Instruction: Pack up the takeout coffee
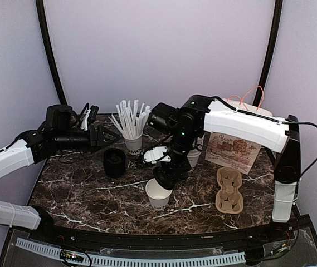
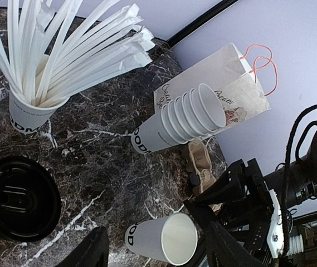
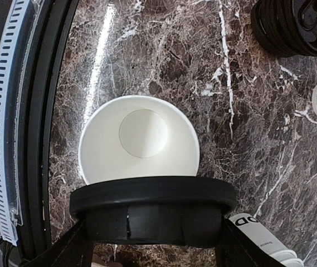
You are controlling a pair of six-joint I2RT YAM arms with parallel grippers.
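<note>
The takeout coffee's white paper cup (image 1: 159, 193) (image 3: 139, 142) (image 2: 164, 238) stands lidless on the marble top, front centre, and looks empty inside. My right gripper (image 1: 162, 177) (image 3: 152, 239) is shut on a black plastic lid (image 3: 152, 208), held steeply tilted at the cup's back-right rim. The lid hides part of the rim in the right wrist view. My left gripper (image 1: 100, 136) (image 2: 158, 257) hovers open at the back left with nothing between its fingers, well away from the cup.
A stack of black lids (image 1: 114, 162) (image 2: 16, 197) sits beside a cup of white straws (image 1: 131, 139) (image 2: 30, 117). Stacked lidless cups (image 2: 180, 119) stand behind the right arm. At right are a brown cup carrier (image 1: 229, 191) and a paper bag (image 1: 233, 147) with orange handles.
</note>
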